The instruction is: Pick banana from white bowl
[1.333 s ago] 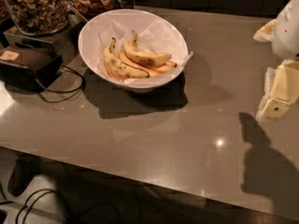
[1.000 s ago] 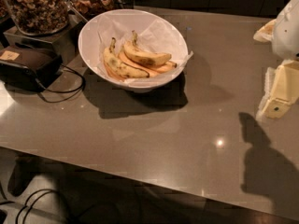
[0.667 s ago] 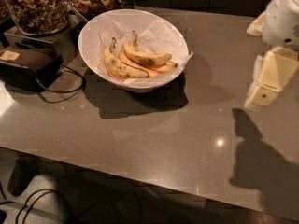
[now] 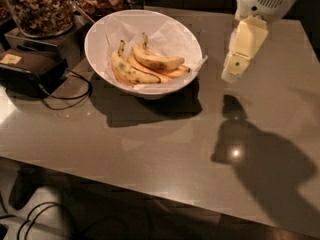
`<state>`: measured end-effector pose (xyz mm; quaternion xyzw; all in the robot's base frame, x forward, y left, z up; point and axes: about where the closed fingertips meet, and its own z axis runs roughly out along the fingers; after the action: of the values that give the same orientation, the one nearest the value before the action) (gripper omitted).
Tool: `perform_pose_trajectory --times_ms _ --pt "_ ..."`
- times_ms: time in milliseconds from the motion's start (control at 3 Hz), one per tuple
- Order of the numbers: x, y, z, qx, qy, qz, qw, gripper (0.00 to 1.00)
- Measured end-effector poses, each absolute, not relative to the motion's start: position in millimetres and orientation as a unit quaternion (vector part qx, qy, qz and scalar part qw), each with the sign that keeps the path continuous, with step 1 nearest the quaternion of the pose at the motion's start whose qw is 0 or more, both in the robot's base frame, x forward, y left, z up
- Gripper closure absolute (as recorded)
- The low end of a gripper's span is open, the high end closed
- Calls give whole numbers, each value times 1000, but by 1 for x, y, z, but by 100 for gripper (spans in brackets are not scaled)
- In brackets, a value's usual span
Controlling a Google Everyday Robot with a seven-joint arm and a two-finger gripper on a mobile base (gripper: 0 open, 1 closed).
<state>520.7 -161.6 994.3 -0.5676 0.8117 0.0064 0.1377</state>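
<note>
On the grey tabletop [image 4: 150, 154] I counted one deep white bowl [image 4: 94, 36], one plump yellow banana [image 4: 157, 61] atop other bananas [image 4: 131, 73]; one cream gripper [image 4: 229, 73] hung rightward, grip unreadable.

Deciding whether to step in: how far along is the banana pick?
Done: nothing yet; the banana lies in the bowl. In hand: the end effector hangs over the table, right of the bowl, apart from it. Left: reach over the bowl, grasp the banana, lift it out.

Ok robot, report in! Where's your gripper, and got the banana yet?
Gripper up beside the white bowl, outside it, carrying nothing. Banana lying in bowl, on top, untouched. Other bananas crowd right under it.
</note>
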Motion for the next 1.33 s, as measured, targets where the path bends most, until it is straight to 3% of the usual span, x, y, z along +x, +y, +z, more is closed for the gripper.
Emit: perform_pose_trajectory --times_ms 1333 --pt "545 -77 1009 -570 802 52 169 0"
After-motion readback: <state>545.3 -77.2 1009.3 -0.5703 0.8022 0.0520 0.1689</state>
